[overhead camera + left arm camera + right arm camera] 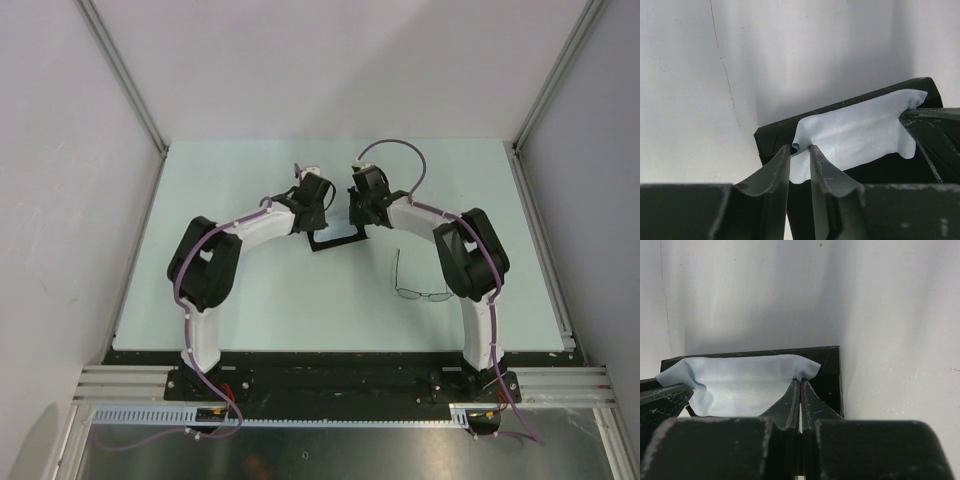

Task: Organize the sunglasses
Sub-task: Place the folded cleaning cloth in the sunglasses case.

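Dark sunglasses point(424, 294) lie crosswise, temples pointing away.

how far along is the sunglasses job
Nothing done yet: the sunglasses lie on the table. In hand: right fingers pinch the blue cloth over the black case; left fingers straddle its other corner, not clamped. Left, probably: cloth and sunglasses into the case.

1. Black oblong case point(832, 371): flat on the surface, near its middle, well apart from the walls.
2. Light blue cloth point(855, 130): draped across the case, rumpled, covering most of its length, black showing around its edges.
3. Pale matte surface point(250, 300): edged by a dark strip at the near side.
4. White enclosure walls point(330, 60): standing on three sides, joined by metal corner posts.
5. Aluminium rails point(560, 382): running along the near edge, with a slotted cable duct point(140, 413) just below.
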Controlling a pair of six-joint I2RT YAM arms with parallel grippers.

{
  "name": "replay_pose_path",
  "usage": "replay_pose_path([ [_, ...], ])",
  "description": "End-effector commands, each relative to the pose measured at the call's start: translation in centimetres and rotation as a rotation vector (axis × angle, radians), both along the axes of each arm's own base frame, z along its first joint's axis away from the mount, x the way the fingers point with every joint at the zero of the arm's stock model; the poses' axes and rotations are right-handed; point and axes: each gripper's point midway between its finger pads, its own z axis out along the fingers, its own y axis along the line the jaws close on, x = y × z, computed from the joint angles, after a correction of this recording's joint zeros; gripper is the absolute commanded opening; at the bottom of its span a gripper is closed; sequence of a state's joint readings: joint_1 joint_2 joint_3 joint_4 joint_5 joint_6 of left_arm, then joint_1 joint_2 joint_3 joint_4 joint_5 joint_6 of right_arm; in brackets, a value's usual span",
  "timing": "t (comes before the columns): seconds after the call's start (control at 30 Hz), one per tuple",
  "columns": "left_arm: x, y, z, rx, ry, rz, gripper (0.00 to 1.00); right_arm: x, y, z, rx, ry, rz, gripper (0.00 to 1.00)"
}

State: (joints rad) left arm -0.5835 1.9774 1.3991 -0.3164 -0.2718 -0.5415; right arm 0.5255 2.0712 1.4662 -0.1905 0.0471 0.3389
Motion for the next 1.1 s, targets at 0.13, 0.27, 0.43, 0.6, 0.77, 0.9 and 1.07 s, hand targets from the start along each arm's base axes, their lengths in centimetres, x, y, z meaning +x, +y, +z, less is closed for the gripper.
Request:
replay_pose_path([
  [0.13, 1.7, -0.5, 2.0, -0.028, -0.061, 0.003, 0.22, 1.4, -0.1, 0.2, 0.003, -0.023, -0.021, 0.00],
  [0.27, 1.3, 0.1, 2.2, -0.020, -0.064, 0.017, 0.20, 1.4, 0.0, 0.3, 0.005, -0.022, -0.017, 0.00],
  [0.43, 0.8, 0.5, 1.8, -0.011, -0.055, 0.016, 0.21, 1.3, 0.1, 0.2, 0.009, -0.019, -0.012, 0.00],
  [0.6, 0.4, 0.8, 1.7, -0.004, -0.052, 0.020, 0.23, 1.4, 0.1, 0.9, 0.020, -0.029, -0.011, 0.00],
  [0.77, 0.2, 1.3, 1.9, 0.009, -0.059, 0.027, 0.23, 1.3, 0.3, 1.3, 0.025, -0.038, -0.003, 0.02],
  [0.9, 0.2, 1.4, 2.1, 0.009, -0.064, 0.029, 0.23, 1.4, 0.2, 1.5, 0.024, -0.038, -0.008, 0.03],
  [1.07, 0.3, 1.4, 2.6, 0.008, -0.076, 0.032, 0.18, 1.5, 0.1, 2.3, 0.025, -0.057, -0.006, 0.08],
])
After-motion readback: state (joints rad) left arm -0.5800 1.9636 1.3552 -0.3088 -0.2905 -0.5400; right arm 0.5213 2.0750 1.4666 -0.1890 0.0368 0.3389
